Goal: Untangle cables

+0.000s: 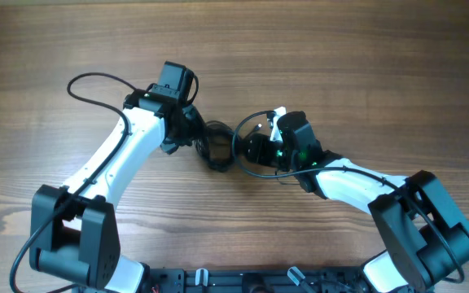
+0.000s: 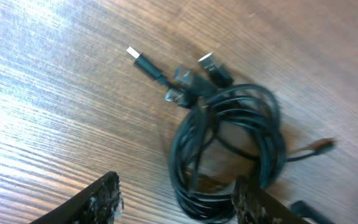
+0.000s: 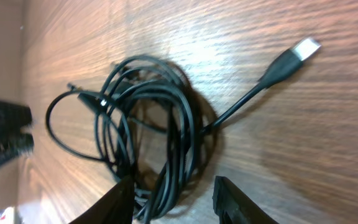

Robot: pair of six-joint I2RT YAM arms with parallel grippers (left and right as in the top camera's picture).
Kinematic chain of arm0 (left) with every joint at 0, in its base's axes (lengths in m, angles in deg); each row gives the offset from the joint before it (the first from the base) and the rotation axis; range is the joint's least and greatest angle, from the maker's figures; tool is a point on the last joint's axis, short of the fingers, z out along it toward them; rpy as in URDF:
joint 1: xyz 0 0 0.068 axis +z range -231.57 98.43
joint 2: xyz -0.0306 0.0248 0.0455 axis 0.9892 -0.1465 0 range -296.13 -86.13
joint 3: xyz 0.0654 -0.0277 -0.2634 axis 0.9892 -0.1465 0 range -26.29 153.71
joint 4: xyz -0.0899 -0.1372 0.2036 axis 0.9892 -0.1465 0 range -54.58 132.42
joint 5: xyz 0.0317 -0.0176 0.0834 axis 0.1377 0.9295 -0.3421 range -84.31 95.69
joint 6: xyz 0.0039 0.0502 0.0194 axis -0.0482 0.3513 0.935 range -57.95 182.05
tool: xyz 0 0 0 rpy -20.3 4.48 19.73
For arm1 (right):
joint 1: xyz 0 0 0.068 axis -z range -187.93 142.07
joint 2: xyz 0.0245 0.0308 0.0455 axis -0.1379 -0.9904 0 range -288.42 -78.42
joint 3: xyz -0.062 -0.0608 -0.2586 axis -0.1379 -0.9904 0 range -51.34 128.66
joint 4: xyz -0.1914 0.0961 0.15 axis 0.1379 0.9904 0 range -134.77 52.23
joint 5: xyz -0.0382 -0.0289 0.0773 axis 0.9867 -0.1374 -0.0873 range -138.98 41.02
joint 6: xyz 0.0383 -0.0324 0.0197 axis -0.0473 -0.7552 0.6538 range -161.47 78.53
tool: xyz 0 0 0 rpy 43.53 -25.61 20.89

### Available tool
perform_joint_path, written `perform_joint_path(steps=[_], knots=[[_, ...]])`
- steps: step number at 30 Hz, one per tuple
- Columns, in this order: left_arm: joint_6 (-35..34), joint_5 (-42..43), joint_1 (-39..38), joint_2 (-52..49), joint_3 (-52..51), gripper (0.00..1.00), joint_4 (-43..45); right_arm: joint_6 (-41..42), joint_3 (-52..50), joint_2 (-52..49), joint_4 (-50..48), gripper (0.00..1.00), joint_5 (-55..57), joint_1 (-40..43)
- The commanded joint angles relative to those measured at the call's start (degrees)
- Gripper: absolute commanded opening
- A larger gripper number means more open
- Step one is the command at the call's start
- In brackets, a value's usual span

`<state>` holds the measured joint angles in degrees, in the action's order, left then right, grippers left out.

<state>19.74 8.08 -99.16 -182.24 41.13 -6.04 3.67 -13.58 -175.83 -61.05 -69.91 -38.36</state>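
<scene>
1. Left claw (image 2: 178,191): standing released, fingers apart, hovering above the coil's near edge without pinching it.
2. Cables (image 1: 215,149): lying mid-table (image 1: 340,49) as one knotted coil, at 3 o'clock from the left claw. The silver-tipped plug (image 2: 135,55) is sticking out toward 10 o'clock in the left wrist view.
3. Right claw (image 3: 173,194): sitting released at 3 o'clock of the coil, strands running between its fingers ungripped.
4. Step, as judged: choosing grips, with nothing separated yet. The next move is calling for each claw pinching a different strand, then drawing apart.

We see only a brown wood-grain counter (image 1: 365,65) filling every view; ahead and to the left of the left claw (image 2: 176,198), soft light glares pale across its grain.
</scene>
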Motion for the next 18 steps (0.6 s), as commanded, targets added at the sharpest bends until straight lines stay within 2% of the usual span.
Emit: perform_joint_path(steps=[1, 4, 9, 11, 13, 18], knots=[[-0.6, -1.6, -1.0, -1.2, -4.7, 0.60, 1.8, -0.1, 0.2, -0.2, 0.0, 0.44, 3.8, 0.1], [-1.9, -1.3, -2.5, -1.3, -8.6, 0.59, 7.9, -0.1, 0.2, -0.2, 0.0, 0.44, 3.8, 0.1], [-5.3, -1.1, -4.2, -1.4, -12.7, 0.50, 13.6, -0.2, 0.2, -0.2, 0.6, 0.43, 3.8, 0.1], [-6.2, -2.2, -4.2, -1.4, -13.5, 0.51, 13.8, -0.1, 0.2, -0.2, 0.6, 0.43, 3.8, 0.1], [-6.1, -3.9, -3.9, -1.4, -13.7, 0.58, 13.8, -0.1, 0.2, -0.2, 0.5, 0.43, 3.8, 0.1], [-5.8, 2.0, 0.9, 2.7, -11.1, 0.63, 14.3, -0.1, 0.2, -0.2, 0.5, 0.43, 3.8, 0.1]])
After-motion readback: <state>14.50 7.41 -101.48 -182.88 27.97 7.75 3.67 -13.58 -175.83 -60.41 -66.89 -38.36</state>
